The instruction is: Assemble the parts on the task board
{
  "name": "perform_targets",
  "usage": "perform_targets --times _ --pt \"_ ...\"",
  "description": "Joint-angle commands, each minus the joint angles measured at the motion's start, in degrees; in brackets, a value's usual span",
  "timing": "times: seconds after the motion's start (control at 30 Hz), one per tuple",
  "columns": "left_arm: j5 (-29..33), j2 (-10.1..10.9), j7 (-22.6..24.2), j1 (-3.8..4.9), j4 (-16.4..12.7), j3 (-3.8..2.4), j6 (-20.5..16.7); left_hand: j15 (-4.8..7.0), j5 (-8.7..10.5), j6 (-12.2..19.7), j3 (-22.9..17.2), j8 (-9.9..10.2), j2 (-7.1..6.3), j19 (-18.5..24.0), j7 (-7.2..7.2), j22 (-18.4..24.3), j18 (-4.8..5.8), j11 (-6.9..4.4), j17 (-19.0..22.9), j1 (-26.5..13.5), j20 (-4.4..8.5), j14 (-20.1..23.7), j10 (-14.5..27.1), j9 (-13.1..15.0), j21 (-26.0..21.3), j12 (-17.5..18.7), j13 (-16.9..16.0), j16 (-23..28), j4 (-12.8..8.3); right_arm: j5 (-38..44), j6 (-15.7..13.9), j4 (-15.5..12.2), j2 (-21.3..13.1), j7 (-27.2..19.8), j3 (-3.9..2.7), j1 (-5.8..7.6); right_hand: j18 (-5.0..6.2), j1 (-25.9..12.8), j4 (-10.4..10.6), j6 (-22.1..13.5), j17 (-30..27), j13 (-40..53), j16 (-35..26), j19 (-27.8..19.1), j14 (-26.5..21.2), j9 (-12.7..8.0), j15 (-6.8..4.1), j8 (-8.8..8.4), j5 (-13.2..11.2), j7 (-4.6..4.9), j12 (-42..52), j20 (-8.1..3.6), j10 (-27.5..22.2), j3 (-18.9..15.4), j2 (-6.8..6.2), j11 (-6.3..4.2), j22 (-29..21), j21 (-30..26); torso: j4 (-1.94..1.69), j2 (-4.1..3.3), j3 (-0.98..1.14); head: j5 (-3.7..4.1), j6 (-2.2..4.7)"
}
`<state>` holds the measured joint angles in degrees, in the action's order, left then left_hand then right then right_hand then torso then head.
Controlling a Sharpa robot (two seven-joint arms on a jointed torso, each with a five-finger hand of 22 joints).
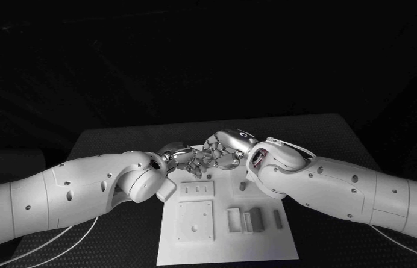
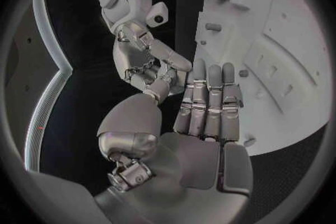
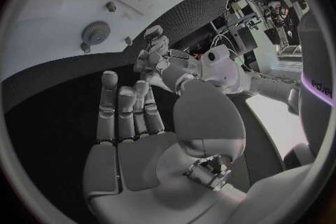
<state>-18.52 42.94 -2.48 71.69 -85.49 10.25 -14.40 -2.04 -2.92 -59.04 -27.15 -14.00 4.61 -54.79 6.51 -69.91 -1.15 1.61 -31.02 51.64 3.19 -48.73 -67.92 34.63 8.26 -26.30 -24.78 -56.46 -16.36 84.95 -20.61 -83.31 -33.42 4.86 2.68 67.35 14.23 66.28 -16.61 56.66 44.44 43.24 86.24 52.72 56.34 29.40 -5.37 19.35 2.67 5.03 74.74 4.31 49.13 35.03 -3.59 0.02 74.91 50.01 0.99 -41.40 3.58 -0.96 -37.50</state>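
my left hand [image 1: 185, 158] and right hand [image 1: 228, 149] meet at the far edge of the board [image 1: 261, 244], fingers straight and side by side, holding a part. most parts [image 1: 253, 220] stand on the board's near half, but two small pegs stand on the far half, close to the hands.

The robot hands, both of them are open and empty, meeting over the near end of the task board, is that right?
Not quite. Left robot hand and right robot hand are closed on a part, and the head view shows them meeting over the far end of the task board, not the near end.
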Motion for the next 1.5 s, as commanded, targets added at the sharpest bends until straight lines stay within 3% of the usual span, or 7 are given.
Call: perform_targets --times 0.03,0.57,0.73,1.2,1.3,1.43,1.5 --pt "-1.0 0.0 0.6 0.14 -0.3 -0.14 1.0 -0.06 0.12 -1.0 -0.5 -0.6 0.00 -0.3 -0.21 -0.1 0.34 -0.24 -0.1 0.7 0.32 -0.5 -0.9 0.3 -0.4 -0.2 -0.2 -0.3 -0.1 0.2 1.3 0.3 0.0 0.6 0.10 -0.11 0.77 0.1 -0.1 1.2 0.0 0.1 0.3 0.1 0.1 3.8 -0.50 3.86 0.2 0.82 0.2 -0.16 0.3 0.4 0.66 -0.13 1.1 0.3 0.00 -0.03 0.00 0.02 -0.06" --pt "-2.8 0.0 0.8 0.13 0.0 -0.14 0.4 0.32 0.09 -3.8 -1.1 -3.4 0.57 -1.2 -1.85 -0.8 0.42 -1.73 -0.4 3.4 0.69 -1.4 -3.9 2.8 -0.2 -2.2 -2.5 -0.8 0.0 0.1 2.1 0.3 -0.1 0.7 0.10 -0.11 0.77 0.1 -0.1 1.2 0.0 0.1 0.3 0.0 0.1 3.8 -0.51 3.86 0.2 0.82 0.2 -0.17 0.3 0.4 0.63 -0.13 1.1 0.3 0.04 0.00 0.02 0.03 -0.25" --pt "-3.1 -0.1 0.7 0.13 0.1 -0.14 0.9 1.01 0.10 -3.5 0.0 -5.6 2.16 -1.8 -2.49 -2.0 0.49 -2.46 -1.3 2.0 1.39 -1.7 -3.0 7.2 0.3 -5.7 -6.0 -2.4 -0.2 0.1 2.1 0.3 -0.2 0.7 0.10 -0.11 0.77 0.1 -0.1 1.2 0.0 0.1 0.3 0.0 0.1 3.8 -0.51 3.85 0.2 0.82 0.2 -0.17 0.3 0.4 0.62 -0.13 1.1 0.3 0.01 0.00 0.04 0.09 -0.28" --pt "-3.3 0.0 0.6 0.13 0.2 -0.15 1.1 2.56 -2.34 -4.2 -0.9 -8.4 2.76 -2.9 -4.07 -5.3 0.99 -4.18 -2.6 -1.1 2.96 -2.3 -1.5 17.6 1.9 -14.2 -12.3 -6.8 -0.2 -1.3 2.1 1.0 -0.1 0.8 0.11 -0.12 0.77 -0.1 -0.1 1.1 0.0 0.1 0.2 -0.1 0.0 3.8 -0.49 3.77 0.2 0.86 0.2 -0.16 0.2 0.4 0.50 -0.10 1.1 0.3 0.01 0.01 0.02 0.07 -0.38" --pt "-3.3 0.0 0.2 0.13 0.6 -0.15 0.9 2.65 -2.34 -4.3 -1.1 -8.4 2.79 -2.9 -4.14 -5.6 1.02 -4.27 -2.7 -1.1 3.05 -2.3 -1.4 18.4 2.0 -14.8 -12.6 -7.1 -0.2 -2.6 1.4 1.1 -0.3 0.1 0.11 -0.12 0.71 -1.3 0.2 -3.0 -0.2 -0.1 -0.2 -0.7 -0.7 2.7 0.17 1.21 0.2 1.93 -0.5 0.16 -1.0 0.1 -1.69 0.76 0.9 0.0 0.03 0.02 0.01 0.00 -0.36" --pt "-4.6 0.1 -1.0 0.15 1.8 -0.15 1.0 2.81 -2.37 -4.4 -1.2 -8.4 2.80 -3.1 -4.26 -6.0 1.05 -4.44 -2.8 -1.2 3.21 -2.3 -1.3 19.6 2.2 -15.6 -13.0 -7.7 -0.3 -5.5 0.0 1.1 -1.0 -1.7 0.12 -0.12 0.15 -4.7 1.3 -11.8 -0.7 -0.6 -1.5 -3.2 -3.3 0.4 3.26 -3.99 0.0 5.32 -2.3 1.11 -4.6 -1.6 -6.86 4.13 0.6 -1.4 0.01 0.06 0.06 -0.10 -0.40" --pt "-5.5 0.0 -2.0 0.20 2.5 -0.15 0.9 2.93 -2.37 -4.5 -1.2 -8.4 2.78 -3.2 -4.35 -6.2 1.08 -4.60 -2.8 -1.3 3.32 -2.4 -1.2 20.4 2.4 -16.2 -13.2 -8.1 -0.3 -7.8 -1.3 1.1 -1.5 -3.4 0.12 -0.12 0.00 -5.4 1.4 -13.5 -0.9 -0.3 -2.0 -4.6 -4.7 -0.1 4.50 -4.83 0.2 6.48 -2.2 1.45 -6.0 -2.6 -7.78 5.22 0.5 -2.1 0.05 0.07 0.08 -0.17 -0.46"
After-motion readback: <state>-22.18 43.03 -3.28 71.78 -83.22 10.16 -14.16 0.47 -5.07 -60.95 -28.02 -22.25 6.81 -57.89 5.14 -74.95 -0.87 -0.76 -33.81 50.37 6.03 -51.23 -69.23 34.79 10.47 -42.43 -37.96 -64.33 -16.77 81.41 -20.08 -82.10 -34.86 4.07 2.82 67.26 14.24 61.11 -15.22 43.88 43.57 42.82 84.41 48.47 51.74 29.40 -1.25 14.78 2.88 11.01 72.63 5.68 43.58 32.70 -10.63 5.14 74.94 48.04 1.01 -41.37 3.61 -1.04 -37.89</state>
